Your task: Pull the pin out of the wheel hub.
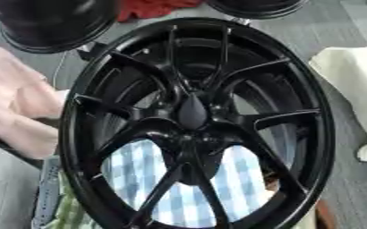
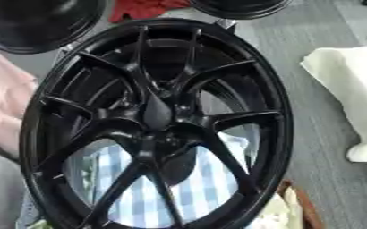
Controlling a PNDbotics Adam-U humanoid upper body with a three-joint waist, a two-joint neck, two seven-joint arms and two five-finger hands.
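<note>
Neither robot hand shows in either view, so their state can't be read and there is nothing to place things against; positions below go by the view.

Black multi-spoke wheel (image 1: 194, 120) fills most of both views, tilted, with its hub (image 1: 193, 112) roughly centre. A dark teardrop-shaped piece sits on the hub centre; can't tell whether that is the pin.

Blue-and-white checked cloth (image 1: 151, 179) shows through the lower spoke gaps, behind or under the wheel. Pink fabric (image 1: 14, 103) lies at the view's left, just beside the rim. Cream-white object (image 2: 351, 94) at the right, apart from the wheel.

Second black round object (image 1: 53, 22) at upper left, a third dark rim (image 2: 237, 8) at top centre, with red cloth (image 2: 143, 9) between them. Grey surface (image 2: 327, 179) on the right.
</note>
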